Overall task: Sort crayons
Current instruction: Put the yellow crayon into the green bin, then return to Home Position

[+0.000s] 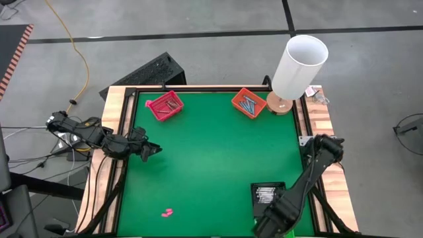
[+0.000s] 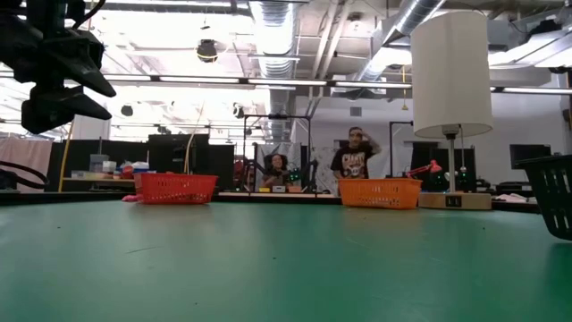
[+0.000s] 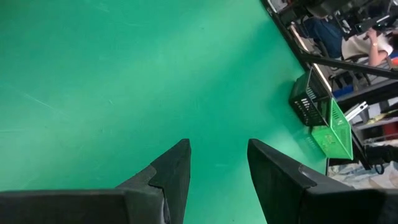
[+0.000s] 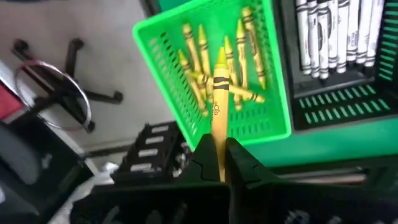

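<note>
Right gripper (image 4: 219,163): at the desk's near right corner, above the green basket (image 4: 273,127). Jaws pressed onto a yellow crayon (image 4: 219,93), which sticks out forward past the fingertips, its tip over the basket's inside. In the high view the right arm covers the green basket almost entirely.

Green basket contents: several yellow crayons (image 4: 244,43) lying loose on the floor of it, some crossed.

Black basket (image 1: 267,194): just beside the green one, toward the desk's middle. Holds a row of white-grey crayons (image 4: 336,31), packed side by side.

Red basket (image 1: 165,106): far left of the green desk (image 1: 211,165). Reddish crayons (image 1: 171,104) inside.

Orange basket (image 1: 248,102): far right of centre, near the lamp (image 1: 299,66). Blue-teal crayons (image 1: 248,104) inside. The lamp has a white cylinder shade and a wooden base that stands at the far right corner.

Left gripper (image 1: 153,149): at the desk's left edge, about halfway along, raised above the surface. Jaws spread, nothing between them; the left wrist view shows only bare green between the two fingers (image 3: 168,171).

Small pink lump (image 1: 167,212): on the desk near the front edge, left of centre, well apart from every basket.

Low view: two people (image 2: 356,156) in the room beyond the desk, one between the red and orange baskets, the other behind the orange basket.
</note>
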`<action>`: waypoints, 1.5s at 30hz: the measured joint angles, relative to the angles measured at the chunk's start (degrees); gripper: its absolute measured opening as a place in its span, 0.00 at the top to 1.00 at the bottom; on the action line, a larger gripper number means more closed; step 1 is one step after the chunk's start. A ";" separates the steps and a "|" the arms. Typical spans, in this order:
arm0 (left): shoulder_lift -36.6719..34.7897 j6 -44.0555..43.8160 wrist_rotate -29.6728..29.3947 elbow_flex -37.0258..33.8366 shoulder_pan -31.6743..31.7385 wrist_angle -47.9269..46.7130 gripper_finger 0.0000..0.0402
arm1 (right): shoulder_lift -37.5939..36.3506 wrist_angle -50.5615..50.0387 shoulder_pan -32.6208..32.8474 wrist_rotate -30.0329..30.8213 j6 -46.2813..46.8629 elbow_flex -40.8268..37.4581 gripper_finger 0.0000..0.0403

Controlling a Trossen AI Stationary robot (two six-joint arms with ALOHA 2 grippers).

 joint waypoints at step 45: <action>-0.02 -4.74 -5.95 0.00 0.00 -2.12 0.63 | -10.59 39.51 -0.58 1.61 1.49 -35.83 0.67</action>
